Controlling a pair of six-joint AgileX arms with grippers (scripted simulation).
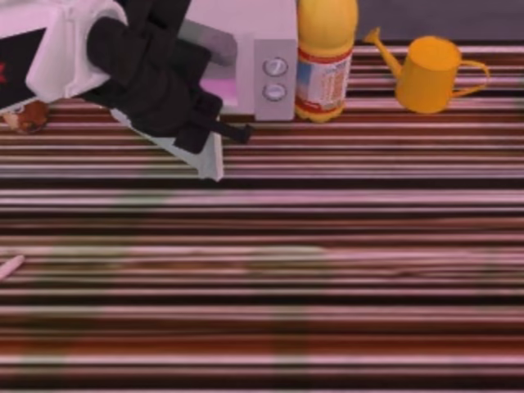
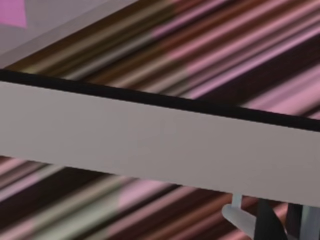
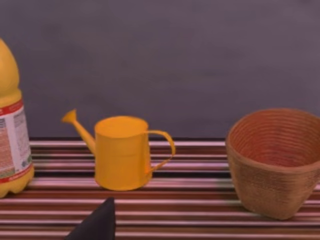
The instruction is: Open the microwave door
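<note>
Pale grey-white, the microwave door (image 1: 196, 151) is seen swung outward from the microwave (image 1: 254, 49), just beside the left gripper (image 1: 233, 131); whether that gripper is clamped cannot be told. An orange bottle (image 1: 326, 57) stands beyond.

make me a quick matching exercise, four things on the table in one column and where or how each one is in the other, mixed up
Things:
1. microwave door
2. orange bottle
3. yellow watering can
4. woven basket

Places or states:
A. seen only in the right wrist view, to the right of the watering can
B. swung out, with the left gripper at its edge
C. upright beside the microwave knob panel
D. spout pointing toward the bottle

Pairs: 1-B, 2-C, 3-D, 4-A
</note>
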